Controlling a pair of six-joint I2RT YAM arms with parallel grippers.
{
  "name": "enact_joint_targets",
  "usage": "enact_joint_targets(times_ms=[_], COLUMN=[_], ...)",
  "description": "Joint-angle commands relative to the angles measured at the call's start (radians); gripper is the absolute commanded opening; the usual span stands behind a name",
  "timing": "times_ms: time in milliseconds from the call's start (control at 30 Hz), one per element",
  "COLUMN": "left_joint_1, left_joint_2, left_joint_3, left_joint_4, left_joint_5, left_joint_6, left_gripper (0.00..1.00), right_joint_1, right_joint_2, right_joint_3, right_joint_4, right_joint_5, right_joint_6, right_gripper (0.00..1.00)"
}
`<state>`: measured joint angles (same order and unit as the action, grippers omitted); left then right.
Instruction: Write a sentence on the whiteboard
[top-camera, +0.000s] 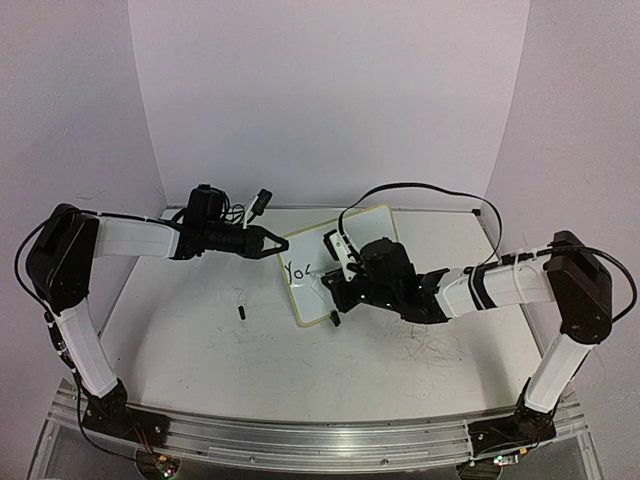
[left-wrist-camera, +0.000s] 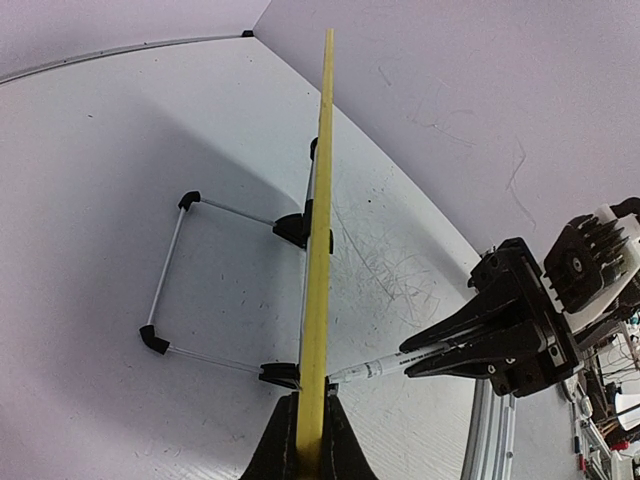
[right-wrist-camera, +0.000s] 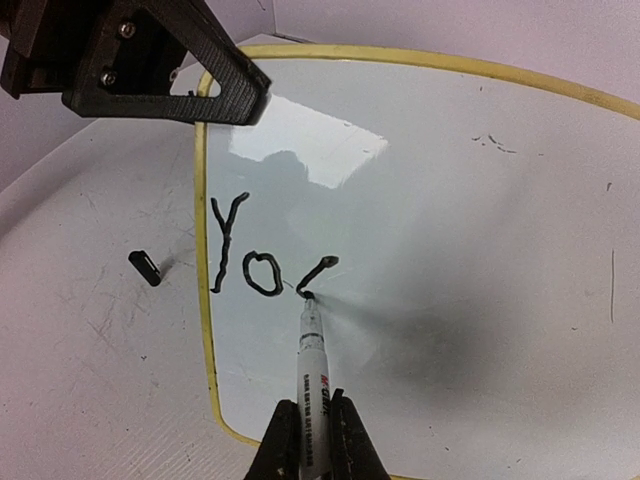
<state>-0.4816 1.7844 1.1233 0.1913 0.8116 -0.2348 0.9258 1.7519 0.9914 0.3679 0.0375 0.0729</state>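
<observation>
At the centre of the top view, the whiteboard (top-camera: 312, 292) is clamped by the left fingers (left-wrist-camera: 280, 455); a marker (right-wrist-camera: 312, 355) is clamped in the right fingers (right-wrist-camera: 278, 445), tip on the unfinished third letter.

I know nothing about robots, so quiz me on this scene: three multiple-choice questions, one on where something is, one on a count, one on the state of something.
1. Where does the small black piece lie?
A) on the whiteboard
B) on the table, outside the whiteboard's rim
C) between a gripper's fingers

2. How many letters are finished?
A) none
B) two, with a third begun
C) a whole sentence

3. What is the left gripper doing?
A) hanging open, apart from everything
B) gripping a pen
C) shut on the whiteboard's yellow rim

Answers:
1 B: the piece sits on the bare table beside the rim.
2 B: "Yo" is done, and the marker in the right gripper has its tip at a part-drawn third letter.
3 C: its fingers pinch the yellow edge.
</observation>
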Motion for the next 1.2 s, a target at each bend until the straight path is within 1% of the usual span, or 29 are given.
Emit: enact_joint_targets(times_ms=[0,300,567,800,1167], left_joint_1=[0.008,0.008,0.008,0.008,0.008], left_joint_2=[-0.026,-0.026,-0.028,-0.028,-0.035], left_joint_3=[-0.02,-0.021,-0.021,-0.021,-0.022], left_joint_4=[-0.041,-0.041,-0.042,-0.041,-0.042], left_joint_5=[-0.013,-0.012,-0.013,-0.014,-0.016], left_joint_6=[0.015,0.015,0.017,0.019,0.021], left_gripper=[0.0,0.0,0.0,0.0,0.0], right_joint_1=[-0.02,-0.025,-0.025,-0.022,-0.018], right_joint_2=[-0.034,-0.045,-0.042,-0.039,-0.02], right_joint_3=[0.001,-0.001,-0.004,-0.027,-0.015], right_joint_4=[0.059,0.073,0.075,0.047,-0.009], right_joint_5=[0.065,0.087,0.072,0.022,0.012], right_joint_6=[0.022,0.027,0.02,0.026,0.022], right_gripper=[0.0,0.0,0.0,0.0,0.0])
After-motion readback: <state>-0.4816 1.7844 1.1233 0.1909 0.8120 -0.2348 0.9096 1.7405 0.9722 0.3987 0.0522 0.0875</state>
